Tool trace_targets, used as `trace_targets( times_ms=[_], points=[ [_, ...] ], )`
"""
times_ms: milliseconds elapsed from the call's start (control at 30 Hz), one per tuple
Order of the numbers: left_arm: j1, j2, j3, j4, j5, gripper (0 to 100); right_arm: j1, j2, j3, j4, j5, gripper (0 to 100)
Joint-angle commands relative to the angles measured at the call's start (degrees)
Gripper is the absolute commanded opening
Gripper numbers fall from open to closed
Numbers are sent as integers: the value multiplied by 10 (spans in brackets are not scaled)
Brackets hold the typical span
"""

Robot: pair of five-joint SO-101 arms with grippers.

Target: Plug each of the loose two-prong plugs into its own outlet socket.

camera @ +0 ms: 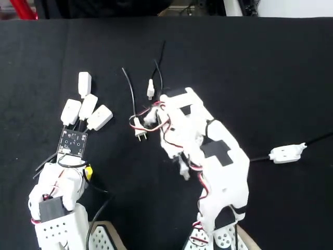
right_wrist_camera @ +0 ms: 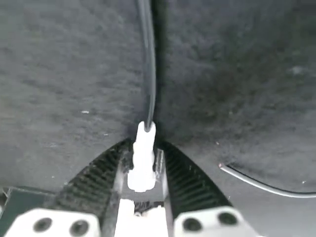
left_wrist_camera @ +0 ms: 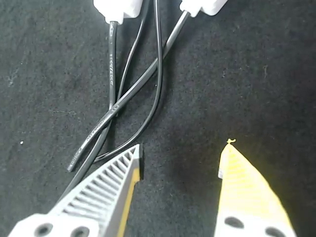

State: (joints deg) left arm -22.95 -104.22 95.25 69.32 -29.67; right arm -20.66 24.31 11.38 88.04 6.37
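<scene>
Several white outlet sockets (camera: pixel 87 105) lie fanned out at the left of the black table; their black cords (left_wrist_camera: pixel 112 98) run back under my left gripper (left_wrist_camera: pixel 180 148). That gripper is open just behind them with nothing between its fingers, and it sits under the wrist board (camera: pixel 73 141) in the high view. My right gripper (right_wrist_camera: pixel 144 163) is shut on a small white two-prong plug (right_wrist_camera: pixel 143 158), whose black cord leads straight away. From above, this plug (camera: pixel 150 89) pokes out beyond the right gripper (camera: pixel 152 108) near the table's middle. A second loose plug (camera: pixel 138 127) lies beside it, prongs bare.
A white cord-end block (camera: pixel 286 152) with a black cord lies at the right edge. A thin wire (right_wrist_camera: pixel 266 185) crosses the cloth near the right gripper. Arm bases stand at the front edge; the far strip of the table is open cloth.
</scene>
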Motion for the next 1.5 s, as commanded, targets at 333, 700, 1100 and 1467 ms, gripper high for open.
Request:
trace_targets(
  times_ms=[333,700,1100,1467],
  points=[
    [-7,-2,-3,1,-3,256,-25,-428,135,-14,27,12],
    [-7,-2,-3,1,-3,256,-149,-644,276,-199,-50,12],
    [-7,-2,-3,1,-3,256,-97,-647,252,-88,-40,12],
    [-7,-2,-3,1,-3,256,59,-704,128,-32,55,12]
  ],
)
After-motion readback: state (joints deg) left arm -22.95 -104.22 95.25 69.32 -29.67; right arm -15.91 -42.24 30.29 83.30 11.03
